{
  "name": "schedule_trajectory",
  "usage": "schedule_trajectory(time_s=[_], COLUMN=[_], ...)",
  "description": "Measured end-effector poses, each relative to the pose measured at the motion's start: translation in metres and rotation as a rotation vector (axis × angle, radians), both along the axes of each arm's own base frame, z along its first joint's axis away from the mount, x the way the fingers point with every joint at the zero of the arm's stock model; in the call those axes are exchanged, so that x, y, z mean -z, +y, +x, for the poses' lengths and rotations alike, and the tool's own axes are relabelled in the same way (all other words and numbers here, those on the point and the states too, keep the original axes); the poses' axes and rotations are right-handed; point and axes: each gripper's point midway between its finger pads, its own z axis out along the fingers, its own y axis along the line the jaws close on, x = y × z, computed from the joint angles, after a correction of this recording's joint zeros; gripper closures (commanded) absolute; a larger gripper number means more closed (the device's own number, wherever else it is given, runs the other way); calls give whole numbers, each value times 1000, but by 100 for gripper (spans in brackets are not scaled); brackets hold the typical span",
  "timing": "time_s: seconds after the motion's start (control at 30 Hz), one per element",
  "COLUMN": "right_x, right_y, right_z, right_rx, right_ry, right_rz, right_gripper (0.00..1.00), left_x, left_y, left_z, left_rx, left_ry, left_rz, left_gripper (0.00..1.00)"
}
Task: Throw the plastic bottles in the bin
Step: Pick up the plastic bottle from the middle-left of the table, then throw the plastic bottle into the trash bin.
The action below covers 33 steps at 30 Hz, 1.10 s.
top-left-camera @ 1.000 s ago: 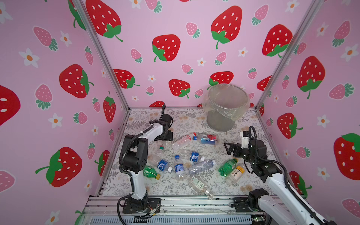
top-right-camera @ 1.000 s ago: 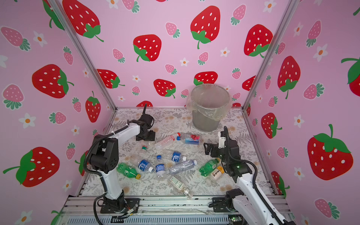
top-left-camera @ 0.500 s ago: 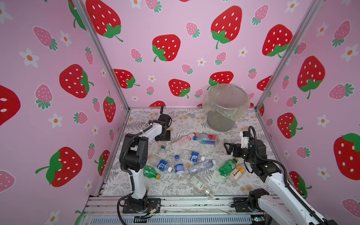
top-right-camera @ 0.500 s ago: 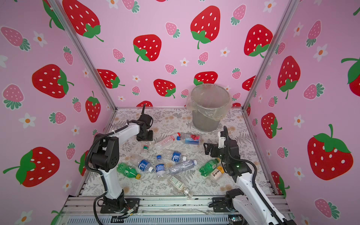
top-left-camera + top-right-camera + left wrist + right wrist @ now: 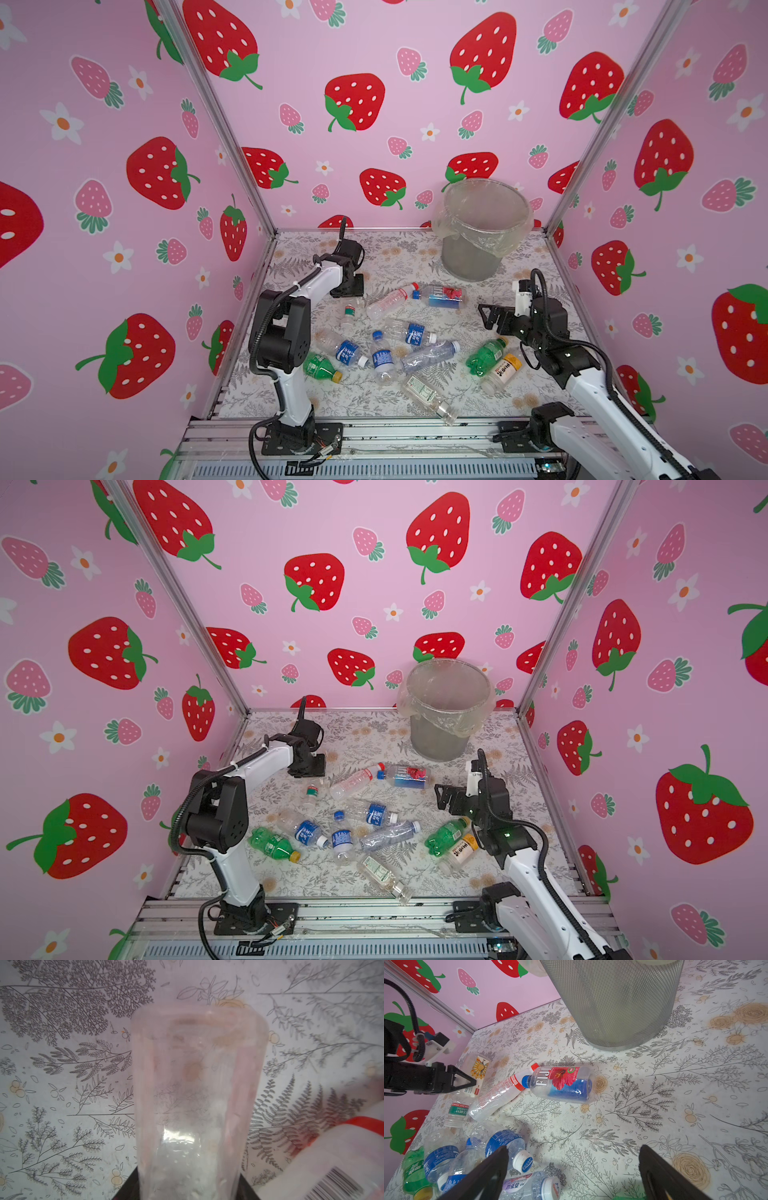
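Left tool [image 5: 466, 1081] is clamped on a clear bottle [image 5: 197, 1095] (flower label, I think; it's blurry), low over the tabletop [image 5: 399, 257]. Right tool [image 5: 573, 1150] hangs with fingers wide apart, holding nothing, above the other bottles [image 5: 415, 333], which lie scattered. The bin [image 5: 469, 262] stands upright near the back wall.

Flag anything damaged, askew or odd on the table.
Nothing spilled. A crumpled-looking clear bottle and a dented green bottle lie mid-table. The bin has its liner sagging unevenly over the rim. The left end effector is shut on a sunflower-label bottle.
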Motion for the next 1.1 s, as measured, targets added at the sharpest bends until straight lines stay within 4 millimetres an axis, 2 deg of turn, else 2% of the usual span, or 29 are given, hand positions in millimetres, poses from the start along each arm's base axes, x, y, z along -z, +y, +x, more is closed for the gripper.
schedule_trajectory(time_s=[0.17,0.4,0.67,0.9,1.1], right_x=[-5,-3,8,13,27], right_y=[-2,-5,-7,-10,-16], right_z=[0,1,-1,0,1], right_rx=[17,35,44,56,79], right_ry=[-16,-10,17,25,63], right_rz=[9,8,-1,-18,-69], right_gripper=[1,0,0,1,1], left_x=[-21,-45,-91,-118,-138], left_y=[-5,-18,-35,-66,-94], left_z=[0,-3,-7,-14,-22], left_rx=[-7,4,35,119,193], left_ry=[-34,-65,-153,-212,-252], left_rz=[-79,-182,-304,-380,-432], left_gripper=[48,48,49,48,49])
